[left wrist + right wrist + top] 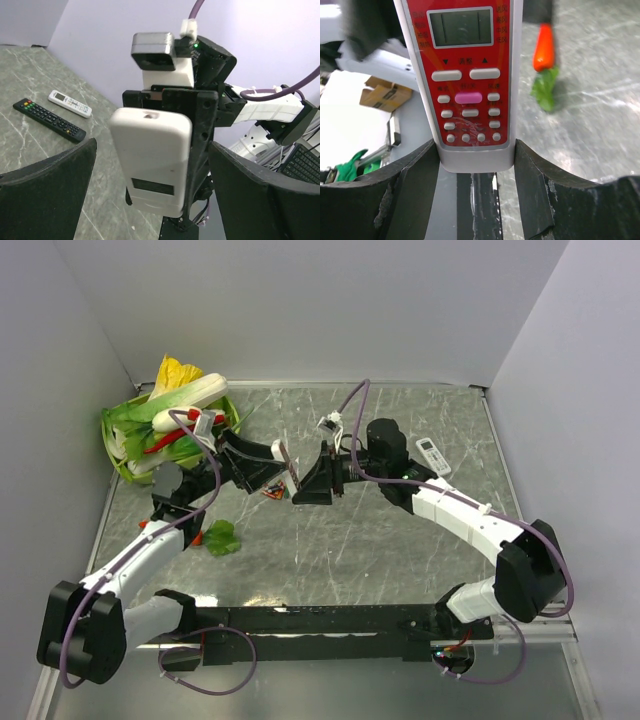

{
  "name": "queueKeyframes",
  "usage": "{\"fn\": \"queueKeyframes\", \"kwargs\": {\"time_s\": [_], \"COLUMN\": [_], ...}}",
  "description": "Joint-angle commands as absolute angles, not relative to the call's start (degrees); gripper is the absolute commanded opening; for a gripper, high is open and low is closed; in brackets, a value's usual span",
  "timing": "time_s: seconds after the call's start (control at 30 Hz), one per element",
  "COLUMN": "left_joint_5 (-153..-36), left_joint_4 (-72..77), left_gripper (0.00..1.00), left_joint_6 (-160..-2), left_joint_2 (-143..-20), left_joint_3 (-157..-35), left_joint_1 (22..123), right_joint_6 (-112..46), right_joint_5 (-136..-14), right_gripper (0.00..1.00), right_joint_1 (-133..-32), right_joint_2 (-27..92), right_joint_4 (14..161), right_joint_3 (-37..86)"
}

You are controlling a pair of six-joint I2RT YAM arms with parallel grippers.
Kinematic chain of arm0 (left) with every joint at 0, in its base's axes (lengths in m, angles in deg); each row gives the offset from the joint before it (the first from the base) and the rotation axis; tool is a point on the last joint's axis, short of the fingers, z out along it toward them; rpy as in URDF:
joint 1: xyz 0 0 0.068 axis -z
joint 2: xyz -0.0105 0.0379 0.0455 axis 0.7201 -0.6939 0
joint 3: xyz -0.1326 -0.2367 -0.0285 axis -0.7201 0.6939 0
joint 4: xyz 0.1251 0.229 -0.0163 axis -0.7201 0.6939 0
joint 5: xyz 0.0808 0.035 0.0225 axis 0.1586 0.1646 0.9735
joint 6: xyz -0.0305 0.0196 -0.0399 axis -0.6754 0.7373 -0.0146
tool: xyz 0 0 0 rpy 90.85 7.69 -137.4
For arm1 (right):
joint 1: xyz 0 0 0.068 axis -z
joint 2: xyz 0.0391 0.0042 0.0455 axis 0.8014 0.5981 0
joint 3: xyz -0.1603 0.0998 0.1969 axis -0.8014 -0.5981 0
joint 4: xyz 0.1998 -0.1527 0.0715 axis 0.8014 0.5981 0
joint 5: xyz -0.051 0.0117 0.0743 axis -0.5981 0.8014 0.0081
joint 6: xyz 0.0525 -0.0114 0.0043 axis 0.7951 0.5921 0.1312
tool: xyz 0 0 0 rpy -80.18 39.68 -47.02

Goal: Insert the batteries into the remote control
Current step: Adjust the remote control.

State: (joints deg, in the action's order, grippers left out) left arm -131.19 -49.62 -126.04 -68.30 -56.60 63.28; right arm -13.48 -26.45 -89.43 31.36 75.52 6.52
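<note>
**Marble table (pixel 400 540), two arms meeting at its centre.** In the far left corner you see a green basket (pixel 118 465) of vegetables. Your right gripper (pixel 476 150) is clamped on the lower end of the remote control (pixel 467 75), which it holds up off the table. The remote's red face is turned to that wrist, and its white back faces your left gripper (pixel 152 145), which stands wide and holds nothing. A carrot (pixel 543 47) lies on the table beyond. The batteries (pixel 272 492) lie on the table close under the two grippers.
</note>
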Motion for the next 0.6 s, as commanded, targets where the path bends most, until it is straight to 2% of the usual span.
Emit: {"fn": "queueKeyframes", "kwargs": {"time_s": [0.0, 0.33, 0.43, 0.5, 0.57], "left_joint_5": [-132.8, -134.9, -135.5, -135.5, -135.4], "left_joint_4": [-54.5, -61.6, -62.3, -62.2, -61.6], "left_gripper": [0.97, 0.99, 0.81, 0.73, 0.58], "left_joint_6": [-128.4, -134.2, -135.6, -136.0, -136.0], "left_joint_2": [-69.5, -71.6, -71.6, -71.4, -71.1], "left_joint_3": [-58.5, -59.7, -59.8, -59.8, -59.7], "left_joint_1": [63.6, 63.6, 63.6, 63.6, 63.6], "right_joint_6": [-12.3, -11.0, -10.5, -10.0, -9.7], "right_joint_5": [-21.7, -19.1, -18.7, -18.8, -18.7], "right_gripper": [0.18, 0.19, 0.19, 0.19, 0.20], "right_joint_1": [-90.1, -90.2, -90.1, -90.1, -90.1], "right_joint_2": [32.0, 34.0, 34.7, 35.1, 35.5], "right_joint_4": [68.2, 66.4, 65.8, 64.8, 64.5], "right_joint_3": [10.5, 11.5, 11.7, 11.6, 11.5]}}
